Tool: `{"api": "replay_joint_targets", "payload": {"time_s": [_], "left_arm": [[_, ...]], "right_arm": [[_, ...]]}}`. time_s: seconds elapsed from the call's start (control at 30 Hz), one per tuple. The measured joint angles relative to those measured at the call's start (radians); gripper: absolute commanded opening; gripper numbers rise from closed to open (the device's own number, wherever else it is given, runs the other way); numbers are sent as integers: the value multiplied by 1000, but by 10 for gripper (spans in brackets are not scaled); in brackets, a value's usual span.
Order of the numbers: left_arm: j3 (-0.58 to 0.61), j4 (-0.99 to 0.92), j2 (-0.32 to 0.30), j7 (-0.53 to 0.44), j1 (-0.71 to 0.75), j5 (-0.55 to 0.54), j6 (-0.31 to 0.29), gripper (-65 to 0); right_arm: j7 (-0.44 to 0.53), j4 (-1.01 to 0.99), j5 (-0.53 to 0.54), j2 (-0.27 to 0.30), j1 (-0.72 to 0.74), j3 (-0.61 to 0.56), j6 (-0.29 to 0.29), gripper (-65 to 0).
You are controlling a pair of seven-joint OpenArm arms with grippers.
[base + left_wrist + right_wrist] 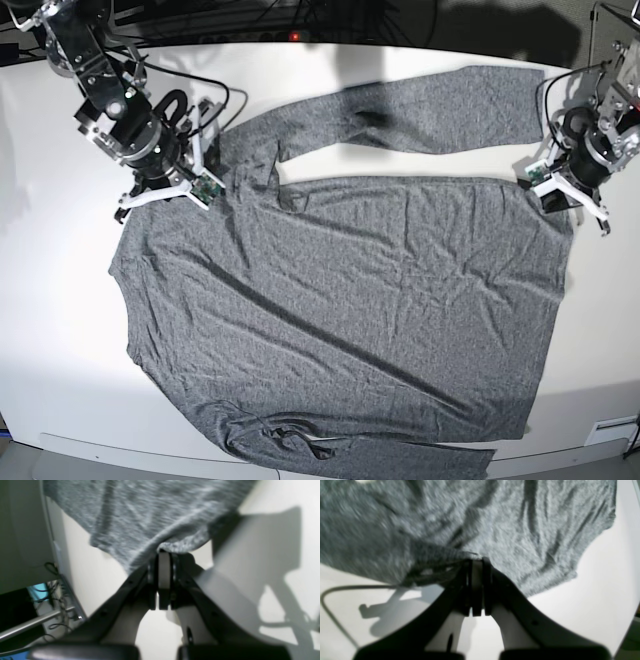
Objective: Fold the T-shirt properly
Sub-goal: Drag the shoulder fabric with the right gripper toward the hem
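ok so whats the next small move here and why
Probably raise both tools together, since the left tool and right tool each pinch an edge of the heather-grey knit long-sleeved shirt, whose body lies spread.

White tabletop (60, 330), grey panel (20, 537) beyond its edge, tangled cables (58, 600)

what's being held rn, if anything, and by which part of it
The T-shirt: the left gripper pinches its far edge near the base view's right-hand corner, the right gripper pinches cloth toward the left end.
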Motion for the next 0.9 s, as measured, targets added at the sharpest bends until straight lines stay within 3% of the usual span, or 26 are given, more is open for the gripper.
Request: {"api": "replay_joint_targets", "payload": {"time_s": [0.43, 0.57, 0.7, 0.9], "left_arm": [[0, 0, 0, 7, -64, 0, 0, -650], [0, 0, 0, 7, -90, -1, -1, -650], [0, 0, 0, 5, -97, -82, 0, -650], [0, -1, 6, -5, -114, -84, -2, -650]], "right_arm": [[-12, 0, 5, -119, 118, 1, 0, -650], [-12, 0, 4, -135, 143, 15, 0, -650], [-18, 0, 8, -144, 158, 71, 0, -650], [-7, 0, 41, -167, 158, 142, 0, -650]]}}
